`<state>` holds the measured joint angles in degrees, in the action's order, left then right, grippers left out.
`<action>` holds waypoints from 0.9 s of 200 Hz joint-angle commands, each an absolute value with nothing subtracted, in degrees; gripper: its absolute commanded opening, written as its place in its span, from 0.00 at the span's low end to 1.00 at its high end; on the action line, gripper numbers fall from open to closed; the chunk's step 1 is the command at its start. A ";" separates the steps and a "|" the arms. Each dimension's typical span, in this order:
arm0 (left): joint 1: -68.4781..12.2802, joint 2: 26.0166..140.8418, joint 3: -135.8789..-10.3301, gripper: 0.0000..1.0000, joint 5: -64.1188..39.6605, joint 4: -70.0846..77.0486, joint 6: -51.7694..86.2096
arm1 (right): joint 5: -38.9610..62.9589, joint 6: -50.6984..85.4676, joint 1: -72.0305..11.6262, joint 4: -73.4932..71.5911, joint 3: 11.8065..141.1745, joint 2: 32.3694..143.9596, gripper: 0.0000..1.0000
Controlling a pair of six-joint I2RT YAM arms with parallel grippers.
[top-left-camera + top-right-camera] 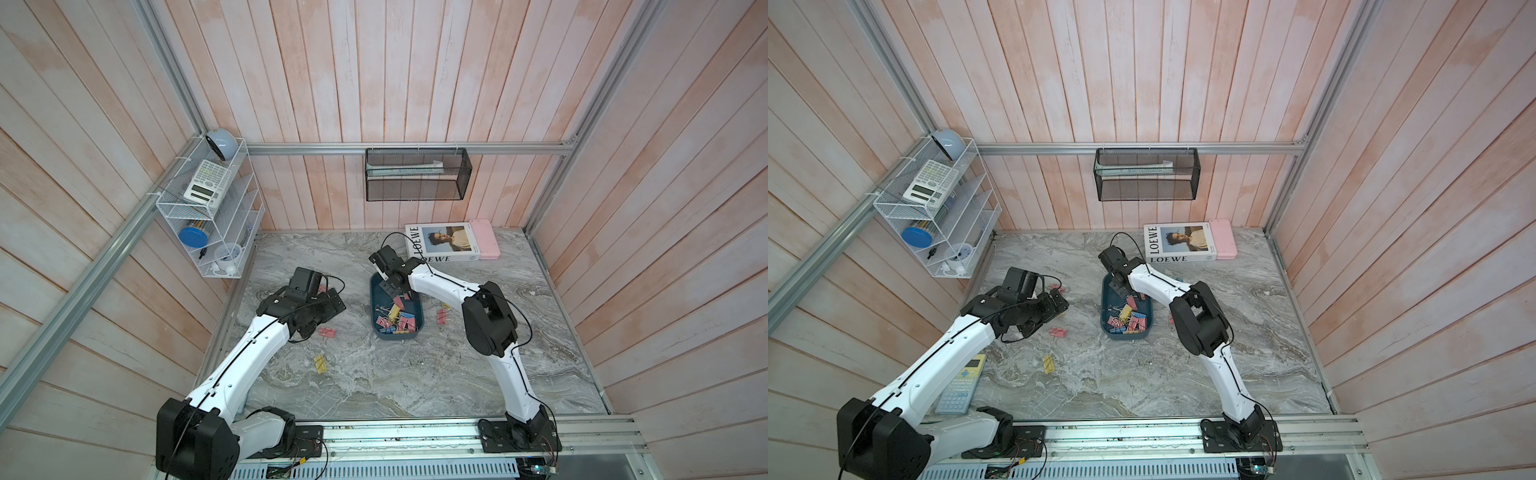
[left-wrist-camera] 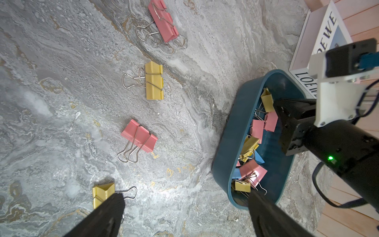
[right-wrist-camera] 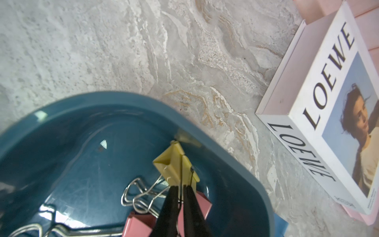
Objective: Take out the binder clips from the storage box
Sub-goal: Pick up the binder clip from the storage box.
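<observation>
Clips [image 1: 397, 318] lie piled in your blue box [image 3: 82, 106]; your right hand [image 3: 181, 190] pinches one yellow clip [image 3: 174, 162] inside it; your left hand [image 2: 184, 203] hangs spread over the surface [image 2: 61, 82].

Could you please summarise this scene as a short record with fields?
storage box: teal, on the marble table
clips in box: mixed pile, pink, yellow, blue
clips on table: several, pink and yellow, either side of the box
right end effector: shut on a yellow clip inside the box
left end effector: open, empty, above the table
</observation>
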<state>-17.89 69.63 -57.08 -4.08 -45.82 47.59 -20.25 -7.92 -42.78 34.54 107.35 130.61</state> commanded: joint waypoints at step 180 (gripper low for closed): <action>-17.18 85.08 -67.48 1.00 -6.80 -37.58 41.50 | -31.55 24.26 -48.85 61.57 79.40 92.85 0.00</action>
<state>-17.52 82.24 -64.45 -4.78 -40.23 43.55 -30.24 13.13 -47.05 52.12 84.66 96.68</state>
